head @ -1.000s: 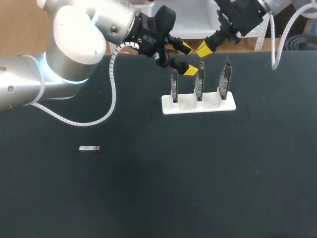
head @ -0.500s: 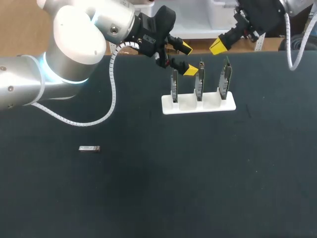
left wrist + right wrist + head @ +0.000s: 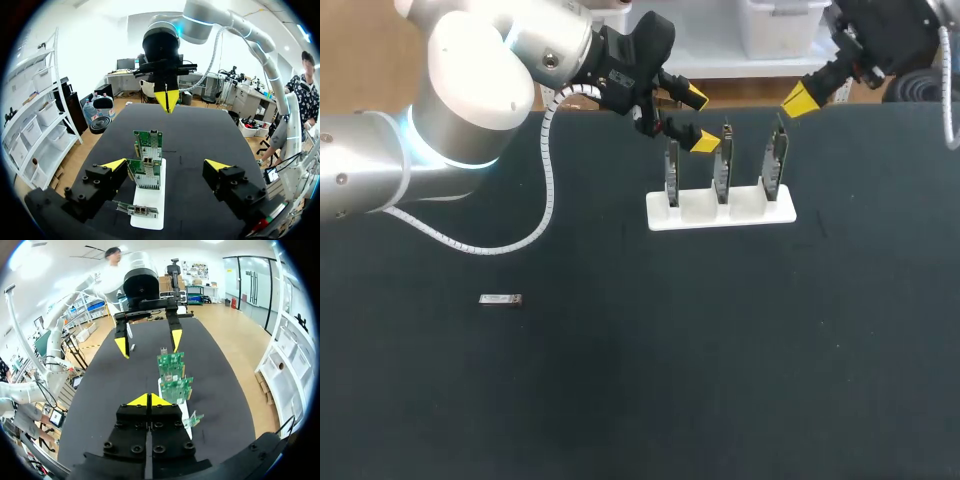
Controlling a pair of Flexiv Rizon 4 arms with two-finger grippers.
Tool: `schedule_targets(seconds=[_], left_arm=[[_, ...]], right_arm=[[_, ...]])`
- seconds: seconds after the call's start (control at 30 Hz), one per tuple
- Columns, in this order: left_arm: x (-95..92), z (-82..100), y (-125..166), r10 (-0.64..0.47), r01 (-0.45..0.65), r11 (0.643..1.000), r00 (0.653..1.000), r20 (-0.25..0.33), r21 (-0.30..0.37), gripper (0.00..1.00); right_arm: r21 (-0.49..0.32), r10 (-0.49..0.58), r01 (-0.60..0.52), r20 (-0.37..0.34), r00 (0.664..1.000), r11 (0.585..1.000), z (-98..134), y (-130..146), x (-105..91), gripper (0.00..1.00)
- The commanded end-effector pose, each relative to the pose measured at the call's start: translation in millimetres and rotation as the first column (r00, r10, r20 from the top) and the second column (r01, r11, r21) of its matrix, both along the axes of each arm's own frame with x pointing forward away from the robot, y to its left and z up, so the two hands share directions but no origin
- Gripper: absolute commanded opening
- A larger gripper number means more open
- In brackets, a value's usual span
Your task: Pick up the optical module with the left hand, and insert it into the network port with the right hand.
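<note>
Module [image 3: 501,299]: small, metallic, lying near-left on the black table [image 3: 620,400], well apart from both arms.
Handling: probably light, stiff and slick; best pinched across its long sides.
Left gripper [image 3: 699,120]: spread wide, empty, over the far boards [image 3: 723,170].
Right gripper [image 3: 802,100]: tips together, empty, far right.

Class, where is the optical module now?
In the head view the optical module lies on the table, at its left, far from the white board stand.

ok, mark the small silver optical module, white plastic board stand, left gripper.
small silver optical module [image 3: 501,299], head view, body centre.
white plastic board stand [image 3: 700,210], head view, bare base.
left gripper [image 3: 697,119], head view, midway between yellow tips.
</note>
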State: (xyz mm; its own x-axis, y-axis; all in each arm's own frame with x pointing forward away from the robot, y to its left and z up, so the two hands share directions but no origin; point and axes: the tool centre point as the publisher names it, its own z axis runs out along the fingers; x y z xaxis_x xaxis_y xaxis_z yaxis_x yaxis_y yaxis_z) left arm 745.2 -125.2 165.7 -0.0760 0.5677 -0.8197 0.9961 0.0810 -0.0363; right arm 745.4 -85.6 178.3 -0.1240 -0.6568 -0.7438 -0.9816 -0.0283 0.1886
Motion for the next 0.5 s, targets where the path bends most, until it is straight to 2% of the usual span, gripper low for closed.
schedule_targets(seconds=[0.03,0.1,0.13,0.5], left_arm=[[1.6,1.0,-1,-0.002,0.002,1.0,1.0,-0.004,0.007,1.0],[1.6,1.0,-1,-0.002,0.002,1.0,1.0,-0.004,0.007,1.0],[1.6,1.0,-1,-0.002,0.002,1.0,1.0,-0.004,0.007,1.0],[1.6,1.0,-1,-0.002,0.002,1.0,1.0,-0.004,0.007,1.0]], right_arm=[[-0.019,-0.105,0.107,0.068,0.992,0.994,-3,-14,-11.7,0.0],[-0.026,-0.112,0.113,0.054,0.992,0.993,-3,-20,-11.4,0.0],[-0.05,-0.112,0.115,0.063,0.992,0.992,-3,-21,-11.2,0.0],[-0.097,-0.123,0.132,0.097,0.988,0.986,-8,-34,-0.6,0.0]])
